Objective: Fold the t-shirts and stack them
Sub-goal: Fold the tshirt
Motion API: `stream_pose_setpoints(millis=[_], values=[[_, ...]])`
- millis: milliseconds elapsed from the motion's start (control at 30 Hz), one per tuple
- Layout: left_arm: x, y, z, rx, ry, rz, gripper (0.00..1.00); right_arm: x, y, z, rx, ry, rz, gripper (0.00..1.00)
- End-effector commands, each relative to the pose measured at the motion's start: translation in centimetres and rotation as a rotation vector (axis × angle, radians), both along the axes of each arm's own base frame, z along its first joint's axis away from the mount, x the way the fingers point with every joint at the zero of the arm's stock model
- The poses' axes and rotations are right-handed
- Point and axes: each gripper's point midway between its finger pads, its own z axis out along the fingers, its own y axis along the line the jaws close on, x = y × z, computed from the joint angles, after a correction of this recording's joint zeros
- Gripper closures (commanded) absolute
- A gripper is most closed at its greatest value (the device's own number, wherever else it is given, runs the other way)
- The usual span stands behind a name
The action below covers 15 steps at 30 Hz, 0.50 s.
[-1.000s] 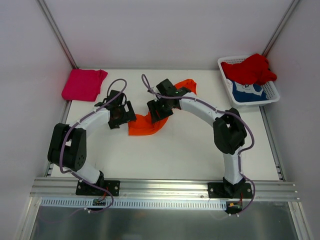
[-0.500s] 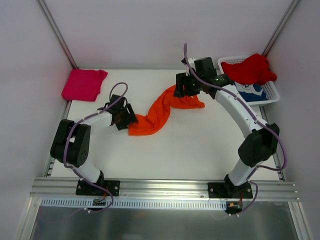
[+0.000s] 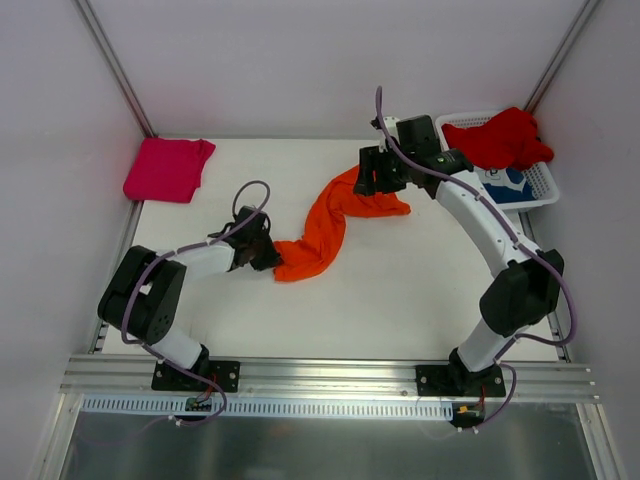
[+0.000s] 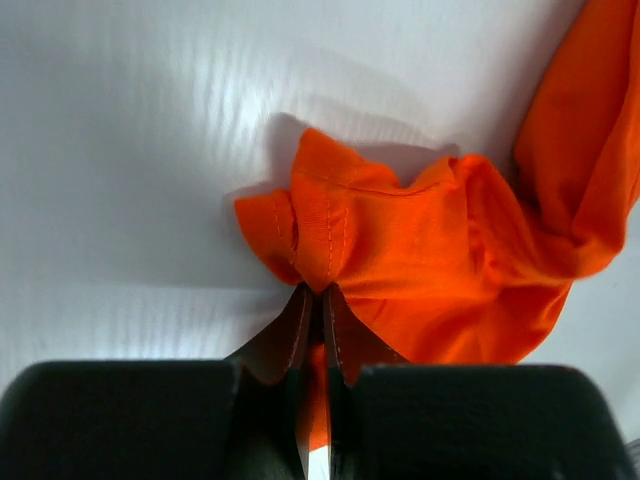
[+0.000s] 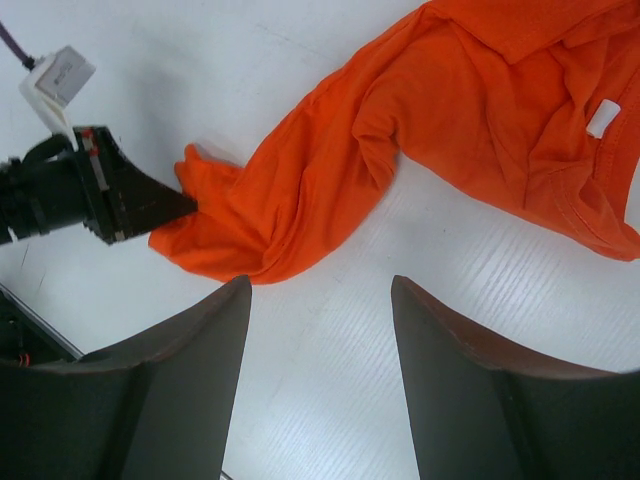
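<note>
A crumpled orange t-shirt (image 3: pixel 330 225) lies as a long strip across the middle of the table. My left gripper (image 3: pixel 272 254) is shut on its near-left hem (image 4: pixel 318 245), the cloth pinched between the fingertips. My right gripper (image 3: pixel 366 172) hangs open above the shirt's far end, nothing between its fingers (image 5: pixel 200 330); the orange t-shirt (image 5: pixel 420 130) and the left gripper (image 5: pixel 185 203) show below it. A folded magenta-pink t-shirt (image 3: pixel 167 167) lies at the far left corner. A red t-shirt (image 3: pixel 500 138) is heaped over a blue t-shirt (image 3: pixel 495 184) in the basket.
The white lattice basket (image 3: pixel 545 185) stands at the far right corner. Metal frame posts (image 3: pixel 115 70) rise at the back corners, and white walls close in the table on three sides.
My left gripper closed on the orange t-shirt's hem and slid a little right. My right arm swung from the shirt's middle up to its far end, and the cloth stretched out.
</note>
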Motion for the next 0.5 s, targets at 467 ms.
stream_pose_setpoints(millis=[467], values=[[-16.8,-3.1,-2.7,0.079,0.177,-0.004,1.0,3.9,-0.8,0.8,0.053,-0.006,-0.045,0.38]])
